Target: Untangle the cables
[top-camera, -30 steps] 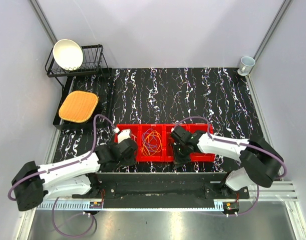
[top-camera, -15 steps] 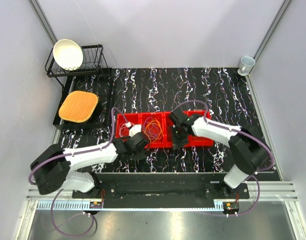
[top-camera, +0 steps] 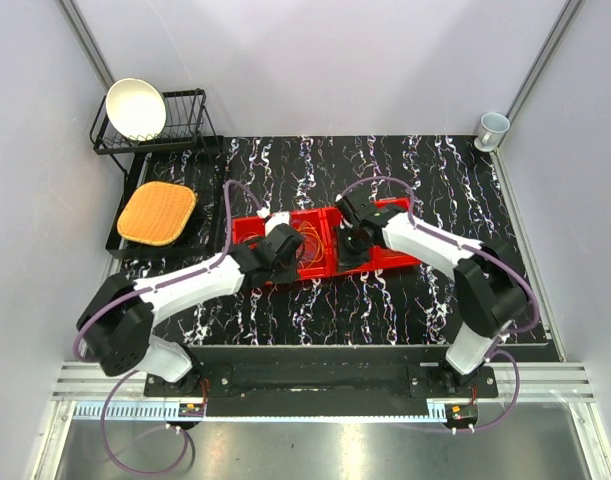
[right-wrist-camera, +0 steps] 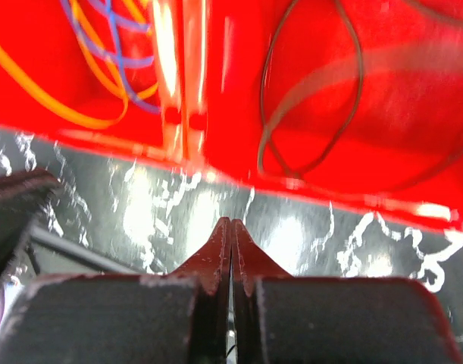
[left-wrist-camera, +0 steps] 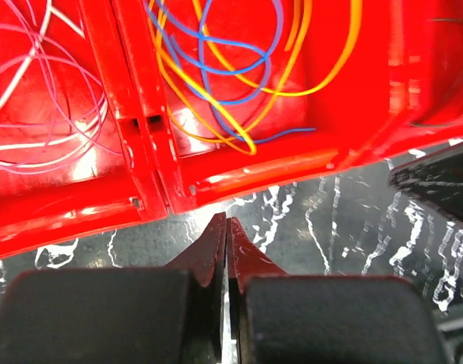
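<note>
— On the dark marbled counter (top-camera: pixel 435 180), near its middle, we see a red tray (top-camera: pixel 247 235) with four compartments, lying a little askew. Where do we find the cables (top-camera: pixel 307 245)?

— All in the tray, as far as we can tell. The second compartment from the left holds a tangle of yellow, orange and blue loops (left-wrist-camera: pixel 239 68). The compartment to its left holds thin pink and white strands (left-wrist-camera: pixel 42 91). In the third one we make out a dark wire (right-wrist-camera: pixel 307 98), curled in a loose ring against the red floor.

— And the left claw (left-wrist-camera: pixel 225 227)?

— Its two fingers are pressed together with nothing between them. The tips sit over bare counter just outside the tray's near wall, in line with the divider between the first and second compartments. We cannot tell whether they touch the wall.

— The right claw (right-wrist-camera: pixel 231 227)?

— Fingers together as well, and empty. It points at the near wall where the second and third compartments meet, its tips a little short of the tray.

— So neither one has a cable?

— Neither. Every wire we see lies loose inside the tray.

— What else is about?

— At the far left a black wire rack (top-camera: pixel 190 125) carries a white bowl (top-camera: pixel 135 108), with an orange woven mat (top-camera: pixel 157 212) in front of it. A pale mug (top-camera: pixel 492 130) stands at the far right corner.
</note>
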`<state>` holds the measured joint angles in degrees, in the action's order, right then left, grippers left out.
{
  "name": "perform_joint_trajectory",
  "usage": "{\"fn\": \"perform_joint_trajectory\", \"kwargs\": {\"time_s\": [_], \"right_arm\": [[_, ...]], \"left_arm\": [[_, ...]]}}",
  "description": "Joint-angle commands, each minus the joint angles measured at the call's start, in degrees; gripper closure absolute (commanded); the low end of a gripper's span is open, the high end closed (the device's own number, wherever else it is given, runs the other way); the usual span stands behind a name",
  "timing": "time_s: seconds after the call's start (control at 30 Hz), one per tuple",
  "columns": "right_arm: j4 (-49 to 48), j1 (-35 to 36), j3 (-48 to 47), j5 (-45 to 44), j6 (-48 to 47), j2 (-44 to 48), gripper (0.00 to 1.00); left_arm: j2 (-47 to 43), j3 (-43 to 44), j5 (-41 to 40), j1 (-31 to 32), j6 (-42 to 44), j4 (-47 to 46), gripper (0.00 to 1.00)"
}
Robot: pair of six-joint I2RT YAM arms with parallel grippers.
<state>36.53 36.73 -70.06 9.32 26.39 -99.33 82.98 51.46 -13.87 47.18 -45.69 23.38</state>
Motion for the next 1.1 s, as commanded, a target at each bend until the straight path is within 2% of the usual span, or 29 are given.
{"fn": "perform_joint_trajectory", "kwargs": {"time_s": [0.0,0.03,0.1,0.13,0.2,0.27,0.3,0.33,0.37,0.4,0.43,0.47,0.57,0.73,0.97,1.07], "right_arm": [[2.75,0.18,1.51,1.94,0.50,9.31,1.00],[3.80,0.27,1.59,1.23,0.59,12.37,1.00],[5.12,0.18,1.16,-1.74,0.50,15.20,0.90],[6.26,0.18,0.55,-2.81,0.33,17.65,0.78],[7.41,0.10,-0.51,-6.22,-0.11,20.82,0.75],[9.25,0.18,-2.44,-8.96,-0.90,22.59,0.56],[9.78,0.10,-3.14,-13.15,-1.08,24.17,0.42],[10.31,0.18,-3.93,-15.28,-1.25,25.14,0.27],[10.22,0.10,-4.20,-17.30,-1.34,26.02,0.06],[10.22,0.01,-4.38,-22.02,-1.26,27.77,0.01],[9.70,0.01,-4.47,-24.15,-1.26,28.57,0.00],[9.26,-0.08,-4.38,-26.26,-1.52,29.45,0.00],[6.98,-0.17,-3.16,-32.78,-2.66,31.91,0.00],[3.98,-0.17,-0.95,-36.91,-3.46,34.64,0.00],[0.74,-0.17,-0.52,-30.07,-0.82,38.67,0.01],[-1.81,-0.26,0.71,-31.11,0.41,40.26,0.00]], "left_arm": [[-6.50,1.36,0.59,0.11,2.27,6.76,1.00],[-9.56,1.01,0.60,0.19,2.19,7.64,1.00],[-13.09,0.22,-0.28,0.19,2.19,10.80,1.00],[-16.85,0.13,-0.72,0.28,2.53,11.94,1.00],[-20.73,0.65,-3.43,0.20,2.89,16.34,1.00],[-26.01,2.06,-5.46,0.02,4.38,20.89,0.97],[-27.59,2.76,-7.38,-0.07,5.08,22.31,0.93],[-30.22,4.16,-8.36,-0.16,6.74,23.55,0.65],[-31.55,4.69,-9.50,-0.33,7.28,25.82,0.47],[-33.83,5.05,-12.03,-0.25,7.72,26.89,0.33],[-34.98,5.31,-13.45,-0.33,8.42,27.77,0.26],[-36.21,5.14,-14.94,-0.51,8.69,29.08,0.14],[-40.34,3.74,-19.26,-0.68,9.57,30.76,0.06],[-45.62,-0.13,-23.04,-0.68,9.39,31.03,0.04],[-48.61,-2.59,-26.03,-0.68,11.41,29.19,0.03],[-48.53,-2.95,-25.16,-0.60,11.85,28.74,0.03]]}}
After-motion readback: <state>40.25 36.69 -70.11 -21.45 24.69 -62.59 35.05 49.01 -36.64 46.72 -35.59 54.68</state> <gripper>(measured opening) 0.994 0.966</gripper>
